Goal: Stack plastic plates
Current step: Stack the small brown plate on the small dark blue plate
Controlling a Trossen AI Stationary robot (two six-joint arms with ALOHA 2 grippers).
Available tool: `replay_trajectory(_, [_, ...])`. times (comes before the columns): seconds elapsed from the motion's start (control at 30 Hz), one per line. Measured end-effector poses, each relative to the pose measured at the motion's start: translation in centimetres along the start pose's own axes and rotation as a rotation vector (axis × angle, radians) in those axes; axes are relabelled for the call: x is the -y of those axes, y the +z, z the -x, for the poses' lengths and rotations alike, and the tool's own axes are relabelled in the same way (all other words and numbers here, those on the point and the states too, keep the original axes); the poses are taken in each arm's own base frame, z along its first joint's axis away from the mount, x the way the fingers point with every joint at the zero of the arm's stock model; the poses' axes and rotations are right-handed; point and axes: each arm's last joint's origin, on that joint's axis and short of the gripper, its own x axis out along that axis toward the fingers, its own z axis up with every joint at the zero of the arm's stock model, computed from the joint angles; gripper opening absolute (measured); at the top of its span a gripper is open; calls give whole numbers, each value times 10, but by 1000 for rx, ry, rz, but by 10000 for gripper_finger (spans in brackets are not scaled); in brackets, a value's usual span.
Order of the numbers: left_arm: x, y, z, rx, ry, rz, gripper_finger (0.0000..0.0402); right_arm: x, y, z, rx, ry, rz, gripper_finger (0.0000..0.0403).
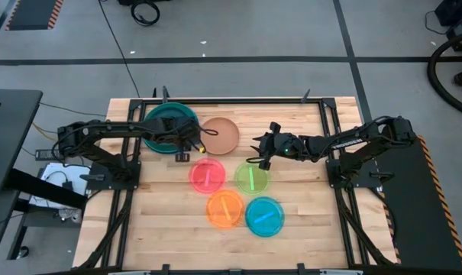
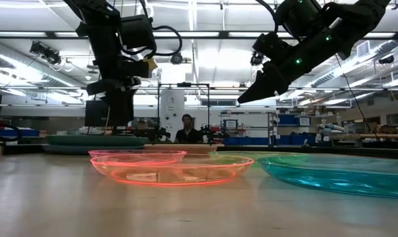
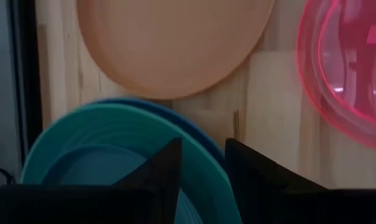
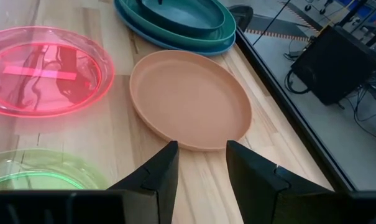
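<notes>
A stack of three plates, dark teal on teal on blue (image 1: pixel 168 122), sits at the far left of the table. The tan plate (image 1: pixel 219 136) lies flat just to its right. Nearer lie the pink (image 1: pixel 207 175), green (image 1: pixel 252 178), orange (image 1: pixel 224 208) and light blue (image 1: pixel 264 216) plates, each flat and on its own. My left gripper (image 1: pixel 189 143) (image 3: pixel 203 149) is open over the stack's rim (image 3: pixel 194 158) on the side toward the tan plate. My right gripper (image 1: pixel 259 150) (image 4: pixel 202 152) is open, raised above the table to the right of the tan plate (image 4: pixel 191 99), and points at it.
A dark metal frame (image 1: pixel 238 99) runs along the table's far edge and sides, close behind the stack and the tan plate. Bare wood lies along the near edge (image 1: pixel 177 244). A person (image 2: pixel 187 128) stands in the room far behind the table.
</notes>
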Motion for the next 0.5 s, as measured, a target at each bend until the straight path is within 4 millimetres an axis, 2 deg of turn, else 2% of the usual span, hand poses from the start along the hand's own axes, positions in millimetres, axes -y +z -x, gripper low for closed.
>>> replay_trajectory(0.17, [2, 8, 1, 64, 19, -46, 132, 0, -1, 0, -10, -5, 3, 145])
replay_trajectory(0.5, [1, 44, 14, 435, 102, 57, 132, 3, -12, 1, -136, -140, 25, 145])
